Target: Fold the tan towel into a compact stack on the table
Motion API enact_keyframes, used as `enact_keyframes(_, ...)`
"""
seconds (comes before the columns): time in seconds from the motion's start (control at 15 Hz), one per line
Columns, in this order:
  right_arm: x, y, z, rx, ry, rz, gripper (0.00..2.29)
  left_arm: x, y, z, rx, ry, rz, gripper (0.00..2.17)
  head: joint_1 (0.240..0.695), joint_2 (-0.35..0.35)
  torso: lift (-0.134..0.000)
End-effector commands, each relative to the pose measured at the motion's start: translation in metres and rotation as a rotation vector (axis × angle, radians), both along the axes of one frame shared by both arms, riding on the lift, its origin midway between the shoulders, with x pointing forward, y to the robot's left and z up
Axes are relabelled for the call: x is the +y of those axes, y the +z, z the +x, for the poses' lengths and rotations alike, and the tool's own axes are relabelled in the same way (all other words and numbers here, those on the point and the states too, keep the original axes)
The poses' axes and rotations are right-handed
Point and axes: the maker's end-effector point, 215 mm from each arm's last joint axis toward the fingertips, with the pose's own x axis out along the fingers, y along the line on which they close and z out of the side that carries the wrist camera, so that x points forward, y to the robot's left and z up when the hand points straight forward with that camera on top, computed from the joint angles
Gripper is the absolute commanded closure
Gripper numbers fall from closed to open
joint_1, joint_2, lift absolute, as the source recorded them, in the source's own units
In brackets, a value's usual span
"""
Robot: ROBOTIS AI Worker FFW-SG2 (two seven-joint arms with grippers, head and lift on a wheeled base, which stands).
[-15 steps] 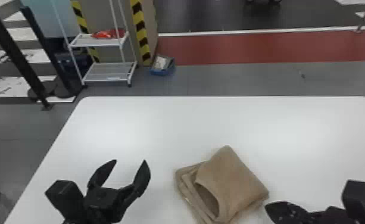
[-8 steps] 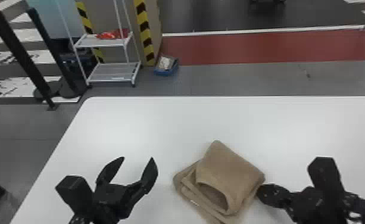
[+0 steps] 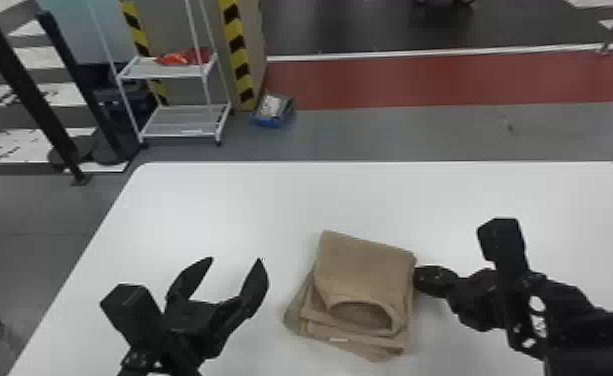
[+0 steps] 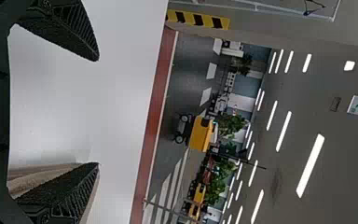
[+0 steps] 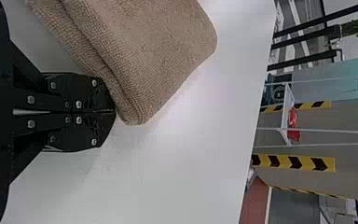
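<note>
Tan towel, lying folded on the counter between the gaping left end effector and clenched right end effector, looks soft and light, probably best pinched through all near-edge layers.

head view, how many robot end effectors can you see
2. The left end effector is left of the tan towel, fingers spread; the right end effector is at the towel's right edge, fingers closed together.

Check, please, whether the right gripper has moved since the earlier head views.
Yes: the right gripper has moved left and nearer the far edge of the table.
</note>
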Motion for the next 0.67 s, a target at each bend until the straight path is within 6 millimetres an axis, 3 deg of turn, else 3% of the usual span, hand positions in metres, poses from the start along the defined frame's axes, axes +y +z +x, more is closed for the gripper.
enact_keyframes(0.0, 0.010, -0.006, 0.016, 0.007, -0.006, -0.014, 2.19, -0.003, -0.001, 0.002, 0.002, -0.006, -0.001, 0.08, 0.695, 0.108, -0.113)
enact_keyframes(0.27, 0.020, 0.002, 0.037, -0.005, -0.028, -0.006, 2.19, -0.007, 0.000, 0.005, 0.000, -0.015, -0.002, 0.08, 0.695, 0.113, -0.113)
enact_keyframes(0.4, -0.003, 0.002, 0.045, -0.053, -0.137, -0.066, 2.19, -0.005, 0.000, 0.005, 0.001, -0.014, 0.001, 0.08, 0.695, 0.115, -0.113)
enact_keyframes(0.47, -0.017, 0.026, 0.062, -0.197, -0.235, -0.092, 2.19, -0.005, -0.001, 0.005, 0.002, -0.015, 0.003, 0.08, 0.695, 0.111, -0.113)
enact_keyframes(0.53, -0.011, 0.081, 0.072, -0.419, -0.268, -0.028, 2.19, -0.005, -0.001, 0.006, 0.004, -0.016, 0.003, 0.08, 0.695, 0.098, -0.113)
enact_keyframes(0.6, 0.003, 0.122, 0.064, -0.549, -0.257, 0.054, 2.19, -0.006, -0.002, 0.006, 0.004, -0.017, 0.002, 0.08, 0.695, 0.066, -0.113)
